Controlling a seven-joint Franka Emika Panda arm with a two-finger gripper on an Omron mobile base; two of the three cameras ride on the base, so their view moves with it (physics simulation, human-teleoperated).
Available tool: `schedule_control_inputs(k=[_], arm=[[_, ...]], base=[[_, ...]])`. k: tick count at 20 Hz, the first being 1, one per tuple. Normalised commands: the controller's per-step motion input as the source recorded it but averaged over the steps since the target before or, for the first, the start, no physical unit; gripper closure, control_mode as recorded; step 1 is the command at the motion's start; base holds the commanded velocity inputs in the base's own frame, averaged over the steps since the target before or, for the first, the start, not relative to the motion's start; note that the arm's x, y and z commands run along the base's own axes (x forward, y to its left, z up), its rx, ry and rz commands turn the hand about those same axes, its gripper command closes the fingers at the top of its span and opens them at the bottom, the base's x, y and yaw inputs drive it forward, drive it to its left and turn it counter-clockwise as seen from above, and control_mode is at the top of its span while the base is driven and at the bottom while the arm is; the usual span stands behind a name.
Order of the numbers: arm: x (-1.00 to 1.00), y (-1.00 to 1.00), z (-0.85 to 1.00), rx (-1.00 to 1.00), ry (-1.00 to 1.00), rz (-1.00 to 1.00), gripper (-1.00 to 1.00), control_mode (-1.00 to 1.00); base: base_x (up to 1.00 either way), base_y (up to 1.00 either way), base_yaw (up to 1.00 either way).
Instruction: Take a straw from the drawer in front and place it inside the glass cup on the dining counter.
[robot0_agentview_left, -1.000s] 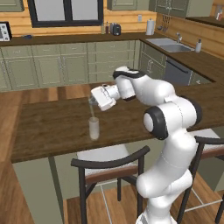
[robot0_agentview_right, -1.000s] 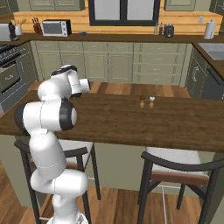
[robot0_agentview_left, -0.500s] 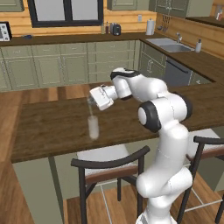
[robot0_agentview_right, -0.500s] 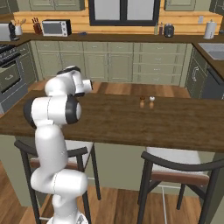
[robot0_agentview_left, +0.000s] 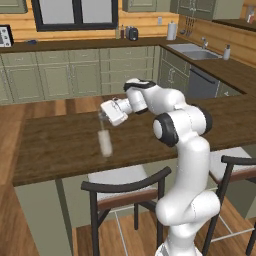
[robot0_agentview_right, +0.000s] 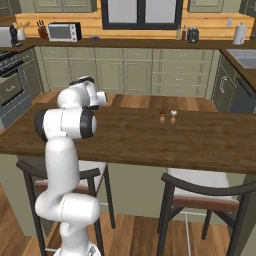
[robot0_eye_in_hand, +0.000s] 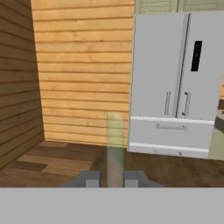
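Gripper (robot0_eye_in_hand: 112, 178) nearly closed, fingers (robot0_eye_in_hand: 89, 179) pinching a pale upright strip, apparently the straw (robot0_eye_in_hand: 115, 144), blurred in the hand view. Straw judged very light, thin, slick and easily bent; best pinched near one end, leaving the free length for insertion. Poised directly above the glass cup (robot0_agentview_left: 105, 142), straw tip (robot0_agentview_left: 102, 121) inside the rim. Cup tilted on the dining counter (robot0_agentview_left: 60, 145), near its front edge.

Warm wood-plank walls (robot0_eye_in_hand: 78, 65) and wooden floor (robot0_agentview_right: 150, 102); sage-green cabinets (robot0_agentview_right: 135, 75) under a dark window (robot0_agentview_right: 142, 11), a steel sink (robot0_agentview_left: 192, 49), two dark stools (robot0_agentview_right: 200, 200).
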Motion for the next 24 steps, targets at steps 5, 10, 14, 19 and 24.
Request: schedule_control_inputs(k=[5,10,14,19,24], arm=[[-0.53,0.0,-0.03,0.0,-0.01,0.0,1.0,-1.0],[-0.48,0.0,-0.1,0.0,0.0,0.0,1.0,-1.0],[-0.06,0.0,-0.22,0.0,0.0,0.0,1.0,-1.0],[0.04,-0.09,-0.17,-0.01,-0.01,0.0,-1.0,-1.0],[0.0,-0.23,-0.06,-0.01,-0.05,0.0,-1.0,-1.0]], base=[[0.0,0.0,0.0],[0.0,0.0,0.0],[0.0,0.0,0.0],[0.0,0.0,0.0],[0.0,0.0,0.0]])
